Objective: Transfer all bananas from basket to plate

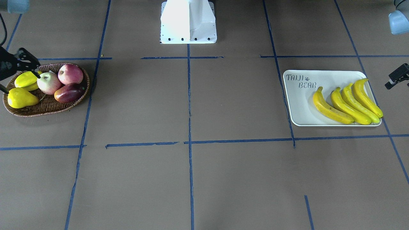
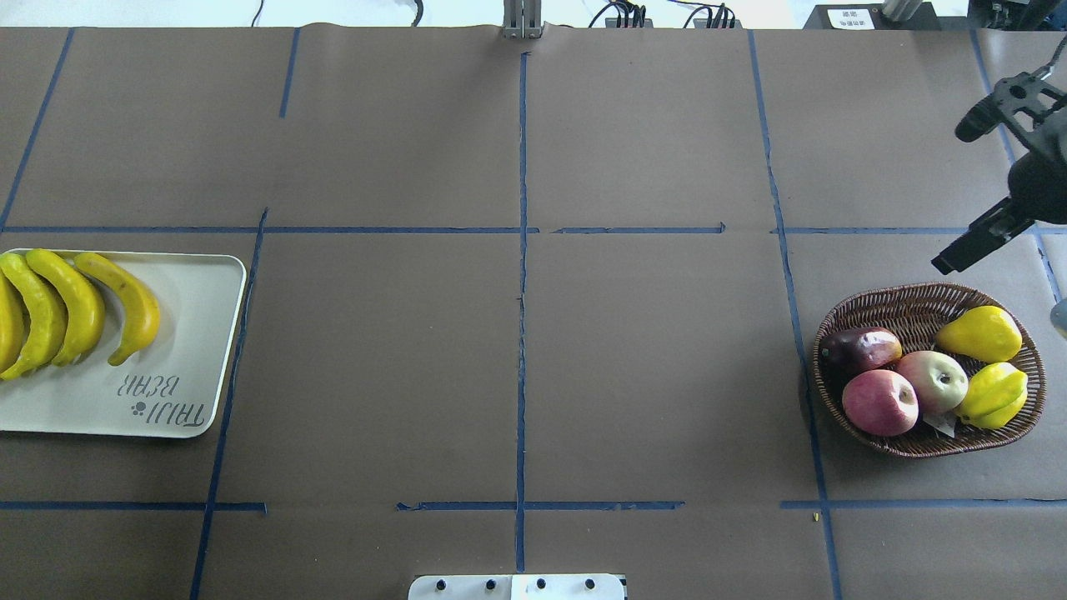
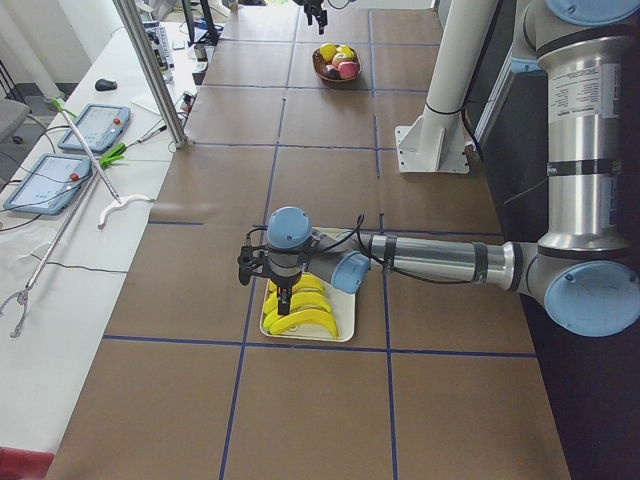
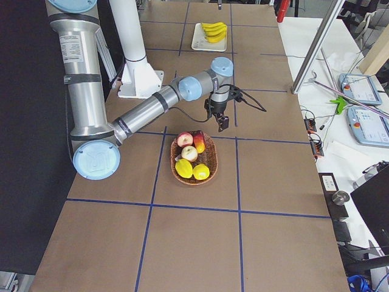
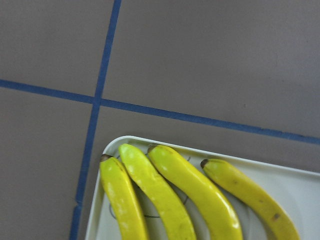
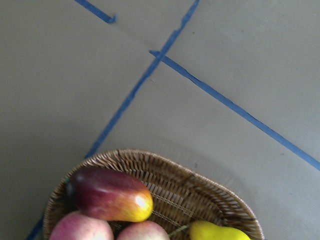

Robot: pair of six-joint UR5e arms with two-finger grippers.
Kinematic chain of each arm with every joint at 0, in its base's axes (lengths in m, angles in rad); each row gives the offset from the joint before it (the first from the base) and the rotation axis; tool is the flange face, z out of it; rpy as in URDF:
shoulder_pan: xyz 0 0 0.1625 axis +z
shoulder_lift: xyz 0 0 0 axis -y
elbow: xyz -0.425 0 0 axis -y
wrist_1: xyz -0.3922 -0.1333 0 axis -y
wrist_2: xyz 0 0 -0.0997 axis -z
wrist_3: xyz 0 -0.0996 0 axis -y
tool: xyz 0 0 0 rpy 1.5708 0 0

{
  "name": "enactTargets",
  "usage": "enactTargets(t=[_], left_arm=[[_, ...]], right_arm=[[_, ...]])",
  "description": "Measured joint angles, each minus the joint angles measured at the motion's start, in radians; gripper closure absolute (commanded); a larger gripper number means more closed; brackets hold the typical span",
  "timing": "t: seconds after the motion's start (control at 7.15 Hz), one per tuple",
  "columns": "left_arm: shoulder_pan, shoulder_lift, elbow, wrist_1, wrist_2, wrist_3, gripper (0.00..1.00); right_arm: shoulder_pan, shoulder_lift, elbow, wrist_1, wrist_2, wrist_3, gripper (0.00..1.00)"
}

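Note:
Four yellow bananas [image 1: 346, 103] lie side by side on the white plate [image 1: 298, 105] with its grey bear lettering. No banana shows in the wicker basket [image 2: 909, 312]. My left gripper [image 3: 268, 288] hovers over the plate's outer end; only one of its fingers [image 1: 396, 76] shows in the front view. It looks open and holds nothing, and the left wrist view looks down on the banana tips [image 5: 165, 195]. My right gripper [image 2: 959, 196] hangs wide open and empty above the table, just beyond the basket's far rim.
The basket holds a yellow pear [image 2: 982, 333], a yellow-green starfruit [image 2: 992, 396], two apples [image 2: 879, 402] and a dark red mango [image 2: 863, 347]. The robot's white base [image 1: 188, 22] stands at mid-table. Blue tape lines cross the brown table.

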Motion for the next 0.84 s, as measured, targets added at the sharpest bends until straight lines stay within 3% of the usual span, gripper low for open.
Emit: enactTargets(t=[0.42, 0.84], left_arm=[[-0.112, -0.01, -0.031, 0.318, -0.002, 0.421, 0.0], [-0.159, -0.004, -0.072, 0.413, -0.003, 0.462, 0.0]], right_arm=[[0.172, -0.094, -0.092, 0.001, 0.063, -0.181, 0.01], [0.308, -0.162, -0.193, 0.008, 0.087, -0.187, 0.01]])
